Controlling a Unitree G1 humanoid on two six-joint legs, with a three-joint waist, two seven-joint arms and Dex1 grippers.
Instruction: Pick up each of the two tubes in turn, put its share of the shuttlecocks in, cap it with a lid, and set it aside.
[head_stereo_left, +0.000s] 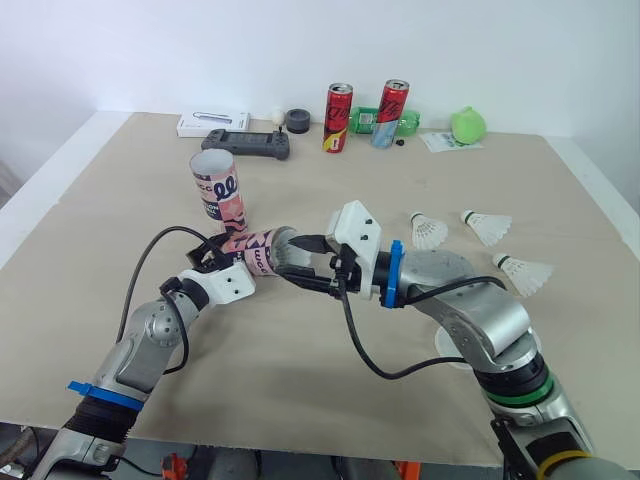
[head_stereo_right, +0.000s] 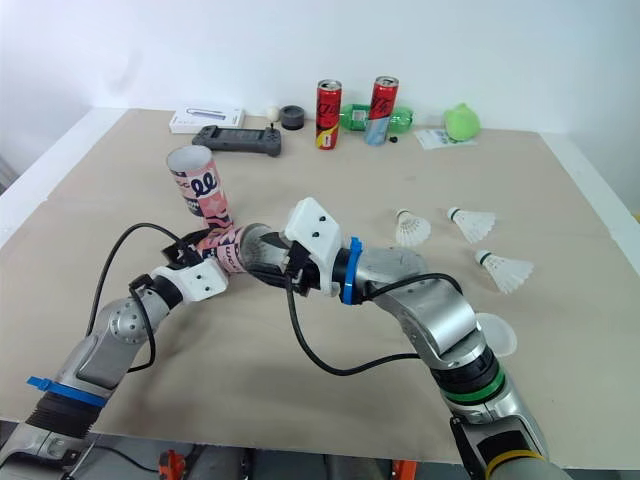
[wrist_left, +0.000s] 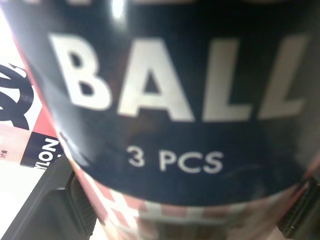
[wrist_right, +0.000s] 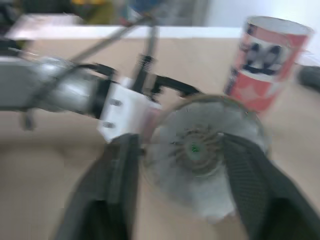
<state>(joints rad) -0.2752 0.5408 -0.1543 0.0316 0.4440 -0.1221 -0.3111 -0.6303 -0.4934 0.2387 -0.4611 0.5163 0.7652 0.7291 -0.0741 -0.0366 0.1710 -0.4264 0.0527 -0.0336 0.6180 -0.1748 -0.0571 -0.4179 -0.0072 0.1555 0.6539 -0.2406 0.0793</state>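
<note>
From the head camera, the left gripper is clamped around a patterned tube, which is held nearly level over the table with its mouth facing the right gripper. That gripper's fingers are apart, and a shuttlecock sits in the tube's mouth. The second tube stands upright just behind the held one. Three loose shuttlecocks lie well off to the right, and a white lid lies beside the right forearm. Along the far edge are a game controller, a white box, two cans and a green ball.

In the left wrist view, the tube's dark label reads "BALL 3 PCS", with black fingers at its sides.

In the right wrist view, the shuttlecock's feather skirt sits in the held tube's mouth, and the second tube stands beyond it.
</note>
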